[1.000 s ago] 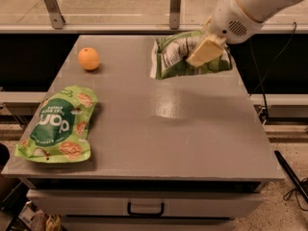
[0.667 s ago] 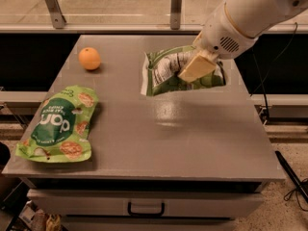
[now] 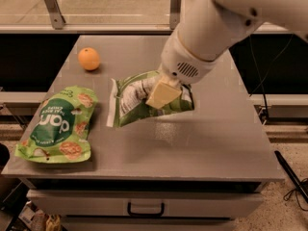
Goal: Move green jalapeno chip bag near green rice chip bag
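Observation:
The green jalapeno chip bag [image 3: 137,100] is a crinkled green bag with a white text panel and white sealed ends. My gripper [image 3: 163,94] is shut on its right part and holds it over the middle of the table, its left end tipped down. The green rice chip bag [image 3: 60,124] lies flat at the front left of the table, a bright-green pouch with white letters and pictures of round chips. The held bag's left end is a short gap to the right of it.
An orange [image 3: 89,58] sits at the back left of the grey table [image 3: 211,143]. A drawer with a handle [image 3: 145,210] is under the front edge. A railing runs behind the table. A cable lies on the floor at the right.
My arm has carried the jalapeno bag from the back right of the table leftward and toward the front, closer to the rice chip bag. The rice bag and orange have not moved.

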You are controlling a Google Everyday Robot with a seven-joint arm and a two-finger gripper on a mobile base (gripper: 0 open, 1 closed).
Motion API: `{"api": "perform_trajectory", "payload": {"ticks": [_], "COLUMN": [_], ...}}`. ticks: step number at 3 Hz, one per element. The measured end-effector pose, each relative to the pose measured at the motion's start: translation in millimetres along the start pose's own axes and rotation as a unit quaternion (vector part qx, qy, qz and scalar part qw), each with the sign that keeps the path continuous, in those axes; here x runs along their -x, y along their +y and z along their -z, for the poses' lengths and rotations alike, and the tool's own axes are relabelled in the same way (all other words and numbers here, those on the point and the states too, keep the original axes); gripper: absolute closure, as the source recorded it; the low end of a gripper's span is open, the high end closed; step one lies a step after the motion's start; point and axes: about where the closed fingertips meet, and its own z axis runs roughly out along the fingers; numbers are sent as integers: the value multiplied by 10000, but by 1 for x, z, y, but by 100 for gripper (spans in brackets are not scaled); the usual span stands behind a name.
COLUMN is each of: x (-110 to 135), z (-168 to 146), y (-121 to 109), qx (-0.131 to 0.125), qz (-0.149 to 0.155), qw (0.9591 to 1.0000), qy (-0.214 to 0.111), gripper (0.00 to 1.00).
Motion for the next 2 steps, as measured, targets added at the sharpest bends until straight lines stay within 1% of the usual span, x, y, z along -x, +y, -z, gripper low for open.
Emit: {"api": "perform_trajectory", "payload": {"ticks": [1, 2], "x": [4, 5], "z": [-2, -1], "y": [4, 5], "qx": [24, 20], "qz": [9, 24], "qw": [10000, 10000], "qy": [16, 15], "gripper": [84, 61]}}
